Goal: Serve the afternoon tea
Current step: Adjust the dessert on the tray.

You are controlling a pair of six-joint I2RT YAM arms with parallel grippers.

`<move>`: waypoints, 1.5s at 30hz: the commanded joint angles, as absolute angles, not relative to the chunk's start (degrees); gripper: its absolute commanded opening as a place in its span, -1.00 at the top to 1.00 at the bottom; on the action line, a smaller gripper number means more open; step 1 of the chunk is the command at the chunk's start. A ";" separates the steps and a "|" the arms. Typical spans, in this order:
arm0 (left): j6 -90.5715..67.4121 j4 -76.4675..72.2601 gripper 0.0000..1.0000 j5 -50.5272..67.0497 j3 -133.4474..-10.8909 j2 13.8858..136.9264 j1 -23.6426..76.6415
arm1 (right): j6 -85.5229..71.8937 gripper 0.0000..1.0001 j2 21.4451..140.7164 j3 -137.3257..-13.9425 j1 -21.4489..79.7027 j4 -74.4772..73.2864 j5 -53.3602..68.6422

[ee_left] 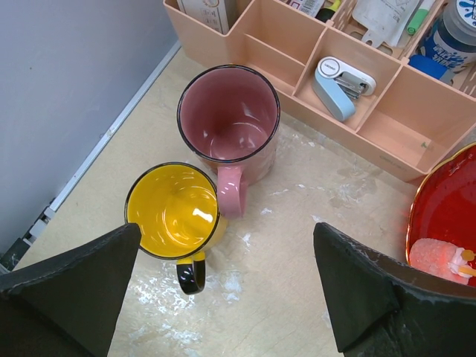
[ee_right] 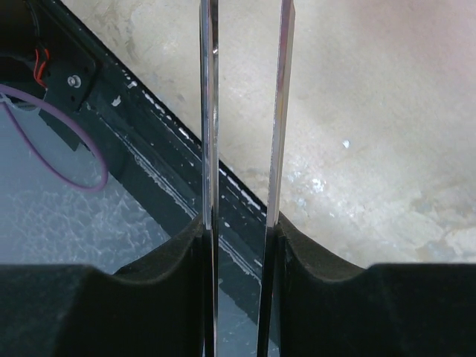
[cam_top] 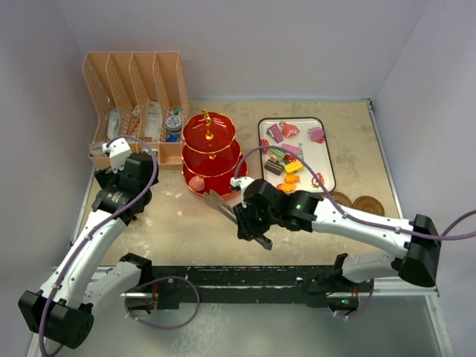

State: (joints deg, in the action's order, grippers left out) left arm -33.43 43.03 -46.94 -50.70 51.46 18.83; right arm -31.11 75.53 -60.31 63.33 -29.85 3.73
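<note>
Black fingers of the left claw [ee_left: 227, 245] fill the bottom of its wrist view, spread wide with nothing between them, hanging over the two mugs as if lining up a pick. Which mug it is meant for I cannot tell. Just ahead stands the yellow mug [ee_left: 172, 210], upright and empty, its dark handle turned toward the claw. The pink mug [ee_left: 227, 115] is right behind it, rims nearly touching, its handle turned the same way. Both sit on the desk [cam_top: 186, 230] at its far left, beside the wall and in front of the organiser [cam_top: 137, 89]. To their right stands the stand [cam_top: 210, 152], its three red tiers bare but for one pink cake [cam_top: 197, 182] on the bottom plate, so serving looks barely begun. Most of the sweets [cam_top: 286, 160] lie on the tray [cam_top: 312, 156], right of the stand. Between the two, nearer the arms, the right claw [ee_right: 239, 230] is clamped on the tongs [ee_right: 210, 111], squeezing the two blades nearly parallel with a narrow gap. Nothing shows between them. That hold probably serves to pinch small sweets that the thick fingers would fumble. Two brown discs [cam_top: 355, 201] lie past the tray's near end.
</note>
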 commanded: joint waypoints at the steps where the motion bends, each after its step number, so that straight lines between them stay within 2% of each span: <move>1: -34.25 42.74 -0.94 -48.19 -51.84 50.20 18.93 | -36.98 0.28 68.27 -57.44 63.37 -30.25 -0.32; 11: -34.26 42.71 -0.95 -48.08 -51.74 49.34 18.98 | -39.28 0.29 58.36 -50.31 62.56 -30.44 -5.20; 22: -34.70 43.19 -0.97 -48.30 -51.73 49.76 18.98 | -35.94 0.28 53.14 -47.63 56.32 -30.84 -6.22; 37: -34.54 42.88 -1.00 -47.62 -51.58 49.00 18.97 | -30.21 0.28 50.29 -45.85 36.73 -28.31 -1.21; 45: -34.06 42.45 -1.00 -47.09 -51.45 48.64 18.92 | -21.92 0.29 53.91 -46.82 10.63 -24.41 12.48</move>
